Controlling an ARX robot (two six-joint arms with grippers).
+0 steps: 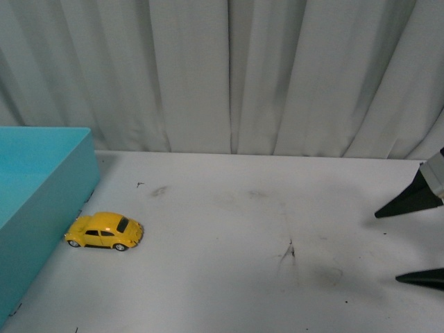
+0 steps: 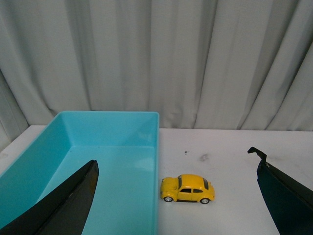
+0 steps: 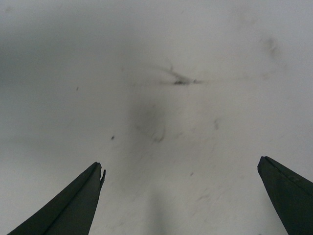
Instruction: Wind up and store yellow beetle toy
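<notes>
White table [image 1: 229, 277], scuffed with dark marks; pale pleated curtain [image 1: 229, 69] behind. One turquoise plastic bin [image 1: 41, 173] at left. One small glossy yellow beetle toy car [image 1: 105, 231] on the table, just beside the bin's outer wall. Two claws: left claw [image 2: 173, 156] spread wide, right claw [image 1: 388, 247] spread, both holding nothing.

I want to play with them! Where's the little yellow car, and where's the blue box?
yellow beetle toy [image 1: 104, 232], front view, on its side door.
blue box [image 2: 112, 129], left wrist view, on its far inner wall.
</notes>
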